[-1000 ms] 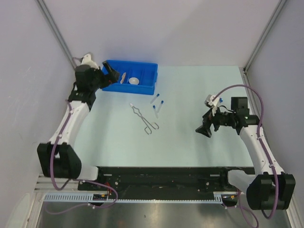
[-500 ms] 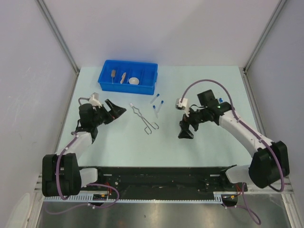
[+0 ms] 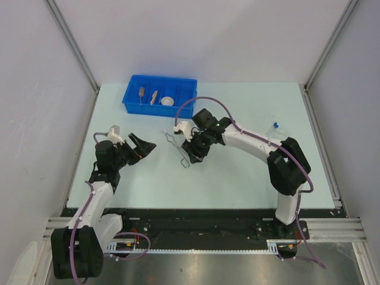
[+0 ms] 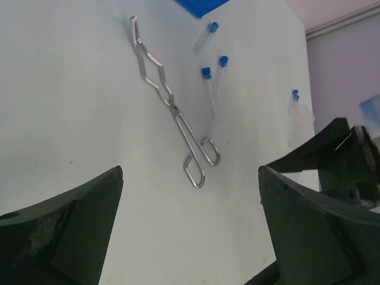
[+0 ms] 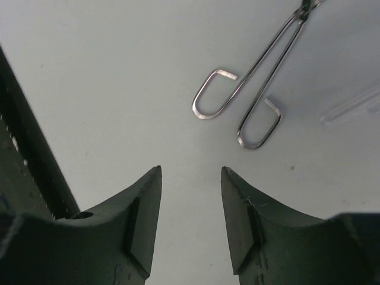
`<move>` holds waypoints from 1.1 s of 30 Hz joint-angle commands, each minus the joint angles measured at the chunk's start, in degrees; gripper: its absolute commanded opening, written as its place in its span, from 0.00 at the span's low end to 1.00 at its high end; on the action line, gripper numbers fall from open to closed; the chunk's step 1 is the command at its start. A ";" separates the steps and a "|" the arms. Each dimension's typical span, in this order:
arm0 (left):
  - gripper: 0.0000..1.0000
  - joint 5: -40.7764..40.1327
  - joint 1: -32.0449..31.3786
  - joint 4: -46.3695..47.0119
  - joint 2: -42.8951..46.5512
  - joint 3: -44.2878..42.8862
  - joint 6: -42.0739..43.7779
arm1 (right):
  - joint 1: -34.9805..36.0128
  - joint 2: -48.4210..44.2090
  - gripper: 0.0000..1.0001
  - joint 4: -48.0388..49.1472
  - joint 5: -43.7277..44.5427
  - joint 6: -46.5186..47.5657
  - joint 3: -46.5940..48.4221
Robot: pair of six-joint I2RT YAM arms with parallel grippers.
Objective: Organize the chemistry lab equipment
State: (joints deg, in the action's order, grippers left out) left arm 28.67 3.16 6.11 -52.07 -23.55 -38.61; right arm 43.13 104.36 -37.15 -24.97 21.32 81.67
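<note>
On the pale table [image 3: 249, 178], overhead view: I log the silver wire tongs [image 3: 170, 138] lying mid-table. My right gripper [image 3: 193, 153] is at their handle end, and my left gripper [image 3: 145, 143] hangs apart to the left. The large blue divided plastic bin [image 3: 157, 110] at the far edge holds a white round dish [image 3: 168, 101] and tan wooden-handled tools [image 3: 154, 95].

Left wrist view: jaws spread wide, nothing between them. The tongs and three clear tubes with blue caps [image 4: 209, 89] lie beyond, with a fourth tube farther right.

Right wrist view: jaws partway apart, gripping nothing. The tongs' two handle loops lie just ahead of the fingertips [image 5: 148, 178].
</note>
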 commanded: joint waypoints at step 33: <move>1.00 -11.35 0.18 -23.77 15.34 -0.09 1.34 | 1.60 41.71 0.43 -0.12 19.61 -17.02 52.80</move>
State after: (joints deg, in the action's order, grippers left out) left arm 17.54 3.18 -17.58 -36.99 -21.82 -38.52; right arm 44.42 144.46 -38.65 -6.85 4.49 130.28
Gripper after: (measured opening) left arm 0.996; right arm 0.432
